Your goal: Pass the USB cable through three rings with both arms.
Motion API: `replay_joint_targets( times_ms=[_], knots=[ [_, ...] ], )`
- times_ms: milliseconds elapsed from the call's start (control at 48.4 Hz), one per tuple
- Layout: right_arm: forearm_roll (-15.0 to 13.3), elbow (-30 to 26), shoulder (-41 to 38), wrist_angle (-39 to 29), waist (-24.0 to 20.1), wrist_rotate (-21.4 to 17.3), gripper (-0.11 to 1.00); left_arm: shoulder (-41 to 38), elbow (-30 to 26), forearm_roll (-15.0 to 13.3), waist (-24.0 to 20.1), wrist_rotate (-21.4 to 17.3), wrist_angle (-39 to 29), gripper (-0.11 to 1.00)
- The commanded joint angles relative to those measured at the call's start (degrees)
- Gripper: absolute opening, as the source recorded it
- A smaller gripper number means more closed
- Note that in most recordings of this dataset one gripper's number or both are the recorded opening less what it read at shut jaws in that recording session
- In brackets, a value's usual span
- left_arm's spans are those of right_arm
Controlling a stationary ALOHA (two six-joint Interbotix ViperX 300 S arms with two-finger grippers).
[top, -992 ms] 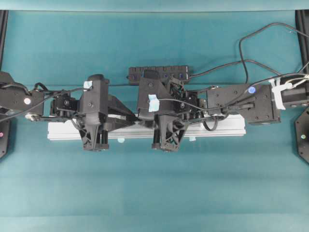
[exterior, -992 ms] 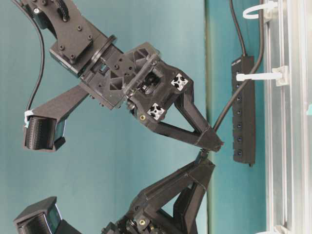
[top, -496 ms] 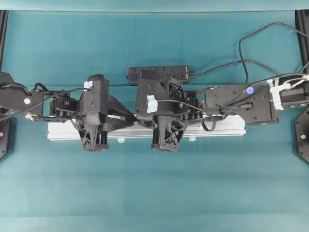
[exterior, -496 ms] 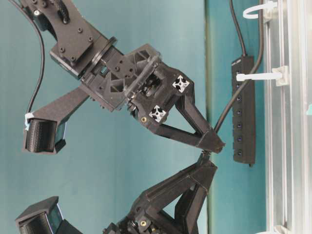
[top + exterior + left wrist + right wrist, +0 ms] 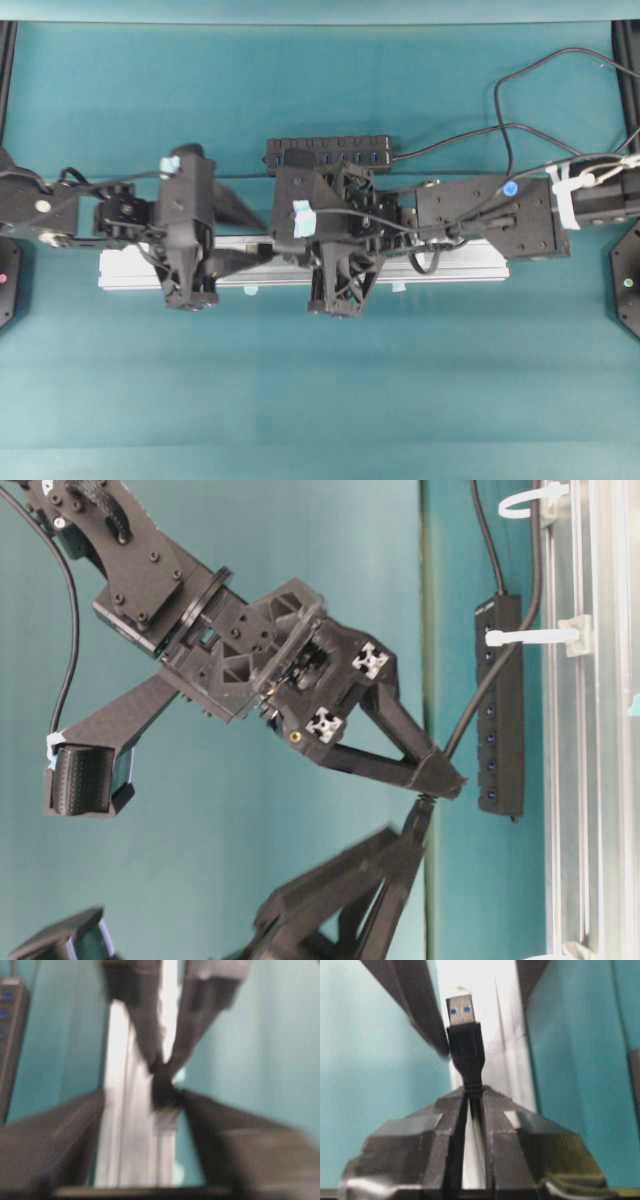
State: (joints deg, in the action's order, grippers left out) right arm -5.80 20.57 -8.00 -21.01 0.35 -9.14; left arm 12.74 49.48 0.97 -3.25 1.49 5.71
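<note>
The left gripper [image 5: 245,235] has just spread its fingers and released the USB plug [image 5: 465,1040], which now stays clamped only in the closed right gripper [image 5: 470,1097] above the aluminium rail [image 5: 450,262], so the handover seems complete.

Left end effector [image 5: 248,238] opened, releasing USB cable [image 5: 465,1049].

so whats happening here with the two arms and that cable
The right gripper is shut on the USB cable just behind its plug, which sticks out toward the left gripper. The left gripper stands open around the plug, not gripping it. Both hang over the aluminium rail, with a USB hub behind. The rings sit along the rail.
</note>
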Motion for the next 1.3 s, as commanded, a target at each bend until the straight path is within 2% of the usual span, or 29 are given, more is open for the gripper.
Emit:
replay_joint_targets(
  times_ms=[0, 41, 248, 516, 682, 1012, 1281],
  knots=[
    [-0.09, -1.23, 0.35, 0.00, -0.26, 0.18, -0.08, 3.08, 0.44, 0.18, 0.26, 0.62, -1.76, 0.81],
    [0.00, -1.41, 0.26, -0.44, -0.26, 0.18, -0.08, 4.22, 1.05, 0.18, 0.26, 1.05, -3.16, 0.80],
    [0.00, -4.31, -0.97, -5.80, -0.62, 0.00, -0.08, 12.57, 4.39, 0.18, 0.26, 3.78, -10.99, 0.65],
    [0.09, -11.43, -5.27, -16.17, -0.79, 0.09, -0.08, 25.84, 10.02, 0.09, 0.00, 6.68, -17.23, 0.65],
    [0.18, -14.59, -9.05, -19.42, -0.62, 0.09, -0.08, 32.08, 12.22, 0.18, -1.05, 7.12, -20.92, 0.65],
    [0.35, -19.95, -14.68, -21.97, -0.09, 0.00, -0.08, 34.54, 12.74, 0.18, -1.32, 7.21, -23.12, 0.65],
    [0.35, -21.80, -16.88, -21.88, 0.79, 0.26, -0.08, 34.63, 13.01, 0.18, -1.32, 7.29, -23.03, 0.65]
  ],
)
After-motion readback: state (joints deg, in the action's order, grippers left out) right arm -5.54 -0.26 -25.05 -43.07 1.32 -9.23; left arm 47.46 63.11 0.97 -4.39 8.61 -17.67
